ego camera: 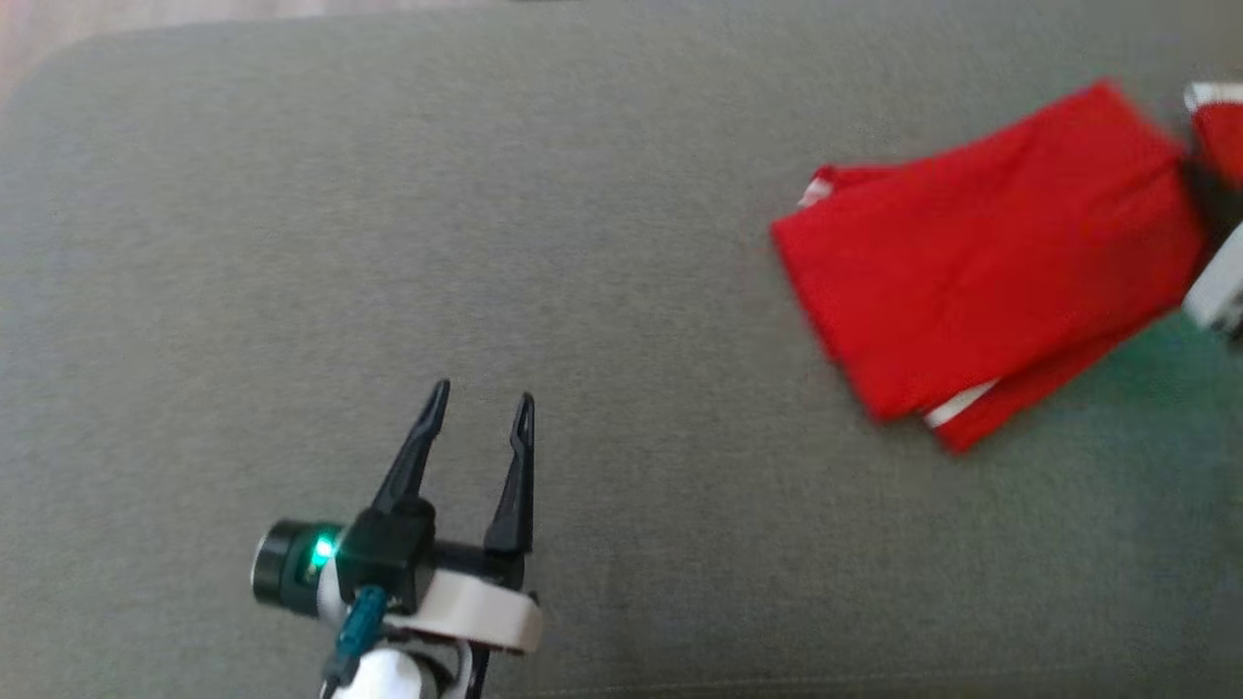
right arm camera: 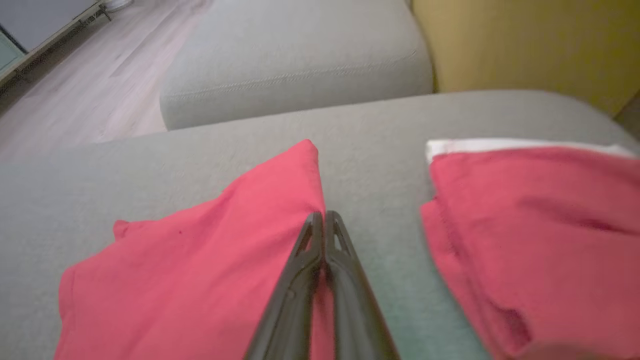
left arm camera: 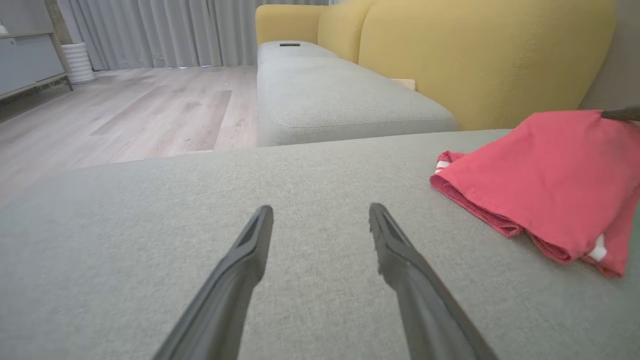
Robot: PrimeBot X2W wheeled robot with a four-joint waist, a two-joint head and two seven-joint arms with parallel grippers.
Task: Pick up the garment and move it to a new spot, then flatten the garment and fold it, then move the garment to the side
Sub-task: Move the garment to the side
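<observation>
Grey woven upholstery (ego camera: pixel 486 194) forms the near seat surface. In the left wrist view:
- Pale wood-plank floor (left arm camera: pixel 140 110) at 10 o'clock.
- Grey pleated curtains (left arm camera: pixel 165 30) at 11 o'clock, daylight showing along their hem.
- White ribbed cylinder (left arm camera: pixel 80 62) beside a low grey cabinet (left arm camera: pixel 27 62), far 10 o'clock.
- Yellow sofa back (left arm camera: pixel 475 60) at 1 o'clock, behind a grey seat cushion (left arm camera: pixel 340 95).

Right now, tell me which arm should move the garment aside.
Right. The right gripper is shut on the garment at its edge, with that corner raised. The left gripper stands open over the cushion, apart from the garment.
</observation>
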